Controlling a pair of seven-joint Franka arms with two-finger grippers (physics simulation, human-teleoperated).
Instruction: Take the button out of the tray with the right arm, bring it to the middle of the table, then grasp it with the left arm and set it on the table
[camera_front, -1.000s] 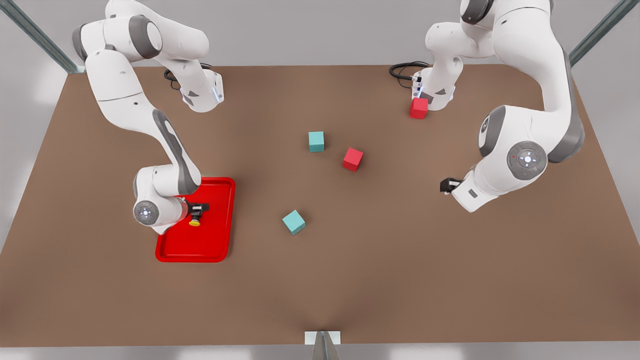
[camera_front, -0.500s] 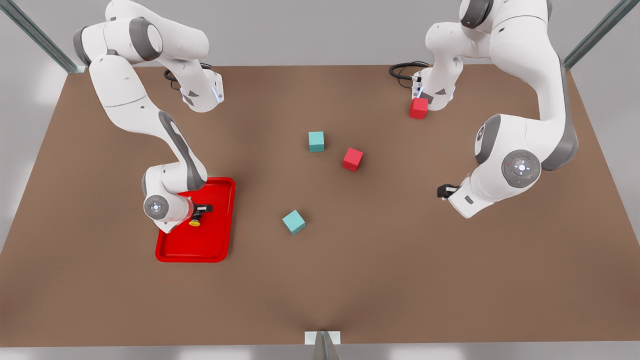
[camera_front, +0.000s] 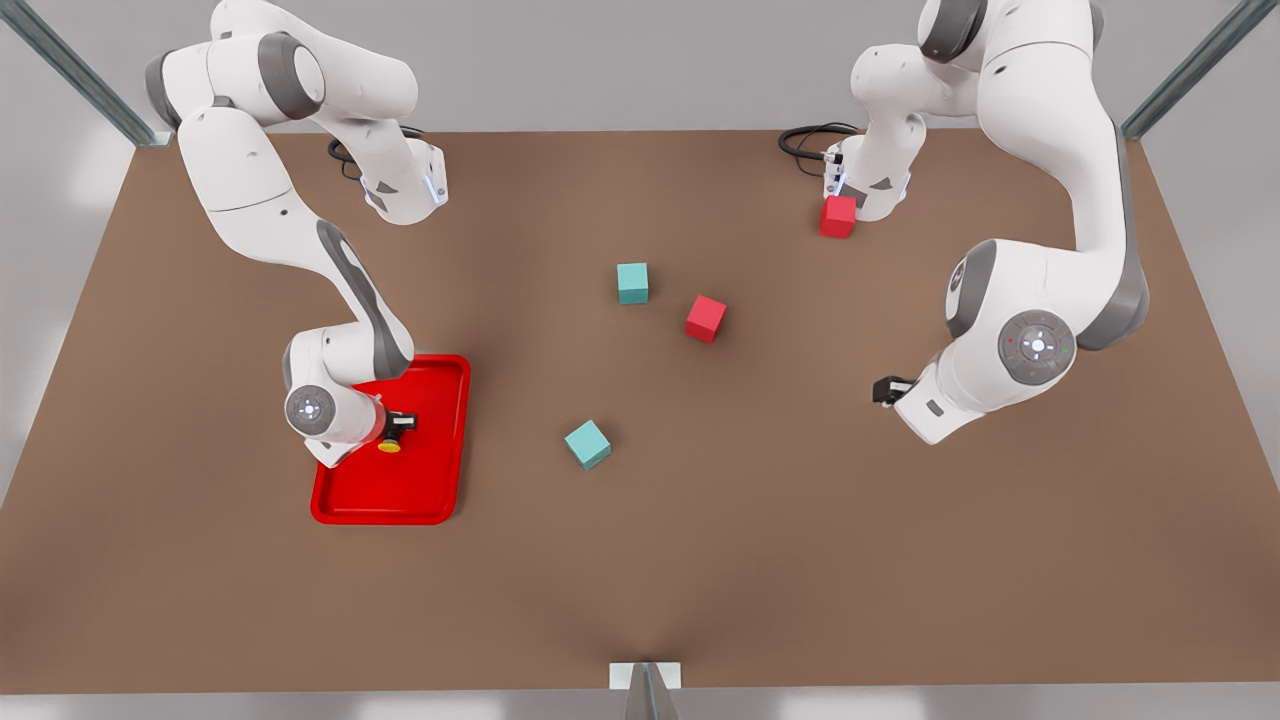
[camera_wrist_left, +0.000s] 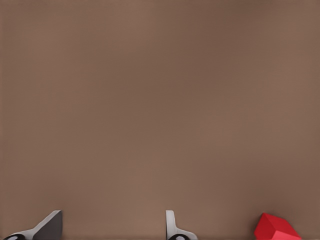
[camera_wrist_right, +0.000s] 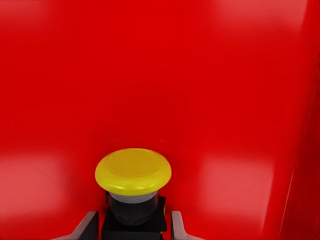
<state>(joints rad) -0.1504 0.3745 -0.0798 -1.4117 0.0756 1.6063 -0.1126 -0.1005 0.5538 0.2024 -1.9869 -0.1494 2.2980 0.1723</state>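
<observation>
Right pincer (camera_wrist_right: 132, 227): fingers close on either side of the button's (camera_wrist_right: 133, 172) dark body, inside the tray (camera_front: 440, 480).
Left pincer (camera_wrist_left: 112, 225): fingers spread wide, holding nothing, above the counter (camera_wrist_left: 160, 100).

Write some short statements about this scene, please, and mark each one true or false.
1. The small yellow-capped push-button sits inside the shallow red rectangular tray. True.
2. The right hand has a finger on each side of the button's dark body. True.
3. The left hand holds a teal cube. False: its fingers are apart over the bare brown tabletop.
4. Three teal cubes lie on the tabletop. False: two teal cubes and two red cubes.
5. The tray is at the front view's right. False: at its left.
</observation>
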